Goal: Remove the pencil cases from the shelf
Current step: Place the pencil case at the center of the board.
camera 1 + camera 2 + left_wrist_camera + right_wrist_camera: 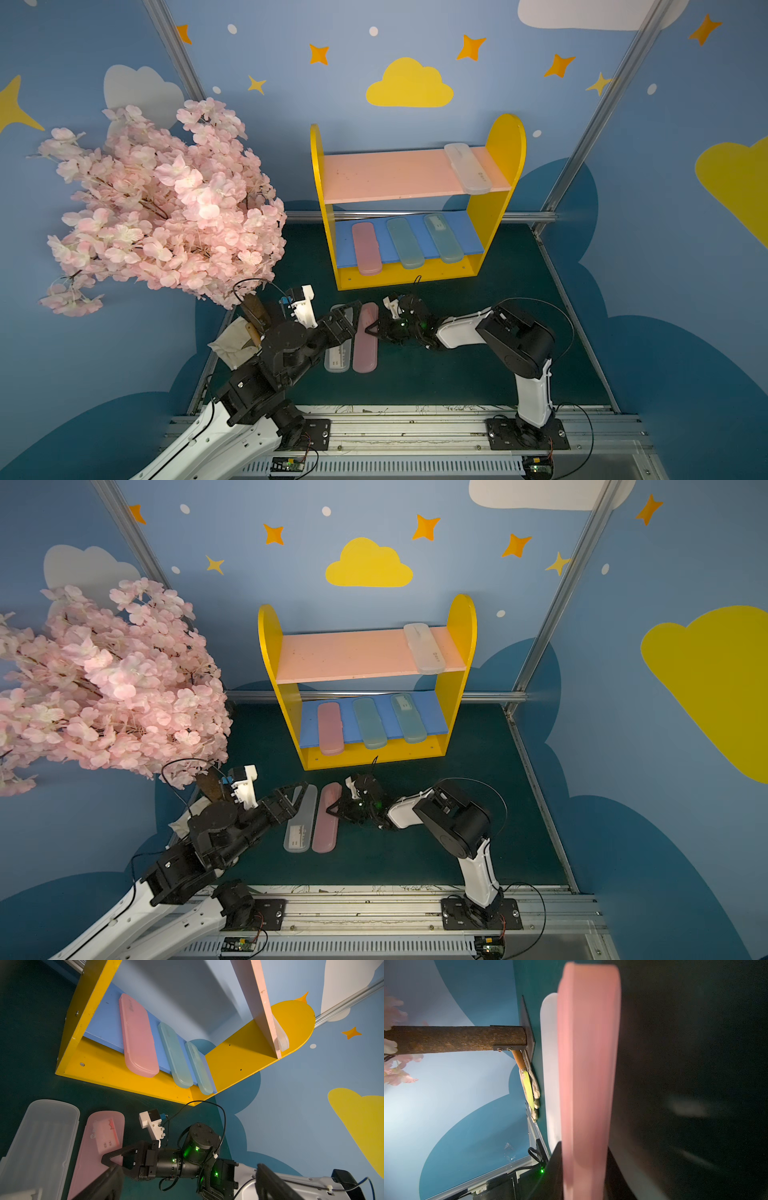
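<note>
R end effector [372, 328] clamped on pink case [365, 349]; L end effector [347, 313] open near pink case.

At back of dark green table mat [478, 365]: yellow-sided two-tier shelf [505, 141]. On pink upper board [386, 174], right end: frosted white plastic pencil case [467, 168]. On blue lower board [343, 245], left to right: pink translucent pencil case [366, 248], teal translucent pencil case [405, 243], second teal pencil case [443, 237]. Before shelf, on mat: second frosted white case [299, 829] just left of second pink case [365, 349].
</note>
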Controlling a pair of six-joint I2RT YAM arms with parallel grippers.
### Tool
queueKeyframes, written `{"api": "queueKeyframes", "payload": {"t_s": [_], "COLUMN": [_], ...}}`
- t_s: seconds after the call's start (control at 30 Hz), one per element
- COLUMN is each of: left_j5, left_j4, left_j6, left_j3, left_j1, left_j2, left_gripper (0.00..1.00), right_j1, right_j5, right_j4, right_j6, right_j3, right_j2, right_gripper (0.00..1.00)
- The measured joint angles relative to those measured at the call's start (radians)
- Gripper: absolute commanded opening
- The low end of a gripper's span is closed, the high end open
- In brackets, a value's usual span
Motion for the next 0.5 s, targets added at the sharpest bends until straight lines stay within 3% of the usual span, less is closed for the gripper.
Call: {"api": "queueKeyframes", "payload": {"t_s": [0.23,0.5], "left_j5": [-0.005,-0.006], "left_j4": [0.000,0.000], "left_j6": [0.000,-0.001], "left_j3": [0.000,0.000], "left_j1": [0.000,0.000], "left_j2": [-0.008,-0.010], "left_gripper": [1.00,1.00], "right_j1": [0.002,0.005], "right_j5": [-0.014,-0.019], "right_j4": [0.027,0.026], "right_j6": [0.016,0.018], "right_j3": [0.022,0.024], "right_j2": [0.031,0.034], "right_gripper": [0.18,0.50]}}
